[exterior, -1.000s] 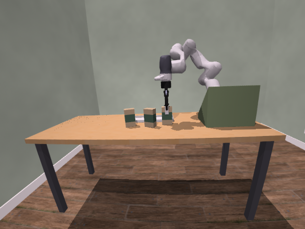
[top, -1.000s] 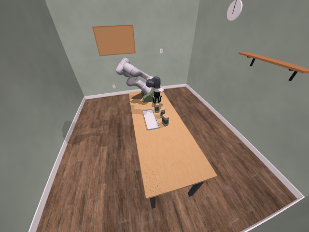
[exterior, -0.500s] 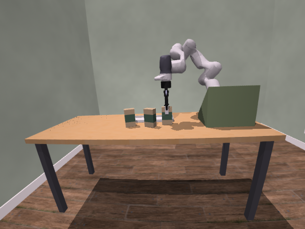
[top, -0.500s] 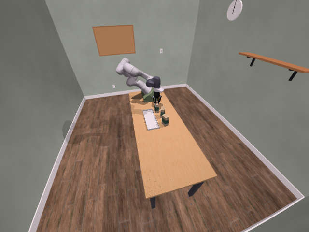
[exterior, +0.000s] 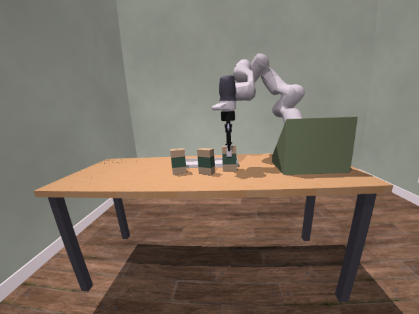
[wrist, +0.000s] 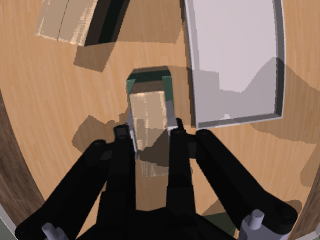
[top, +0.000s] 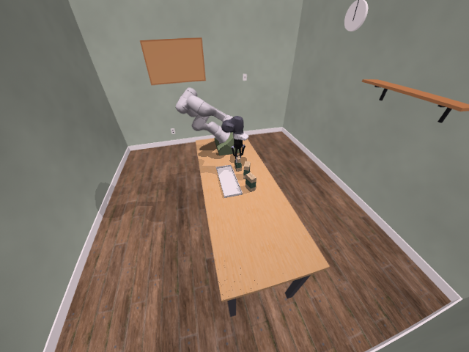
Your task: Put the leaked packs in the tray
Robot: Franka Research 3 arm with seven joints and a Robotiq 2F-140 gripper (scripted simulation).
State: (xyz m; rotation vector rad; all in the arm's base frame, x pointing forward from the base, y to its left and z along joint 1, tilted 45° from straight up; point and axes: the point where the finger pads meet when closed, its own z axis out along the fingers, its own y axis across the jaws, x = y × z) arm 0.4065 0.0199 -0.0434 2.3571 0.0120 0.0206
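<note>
Three tan coffee packs with green bands stand in a row on the table beside the white tray [top: 229, 180]. My gripper [exterior: 228, 152] comes straight down on the pack nearest the arm's base [exterior: 229, 157] and is shut on its two big sides near the top. In the wrist view the fingers press this pack [wrist: 150, 115], and its top looks narrow between them. It stands on the table, close to the tray's short end [wrist: 234, 40]. The middle pack [exterior: 205, 160] and the far pack [exterior: 177, 161] stand apart and untouched. The middle pack also shows in the wrist view [wrist: 83, 3].
A large green box [exterior: 316, 145] sits at the arm's base, close behind the held pack. The tray lies along the row of packs, a small gap away. The table's long edge runs on the other side of the packs.
</note>
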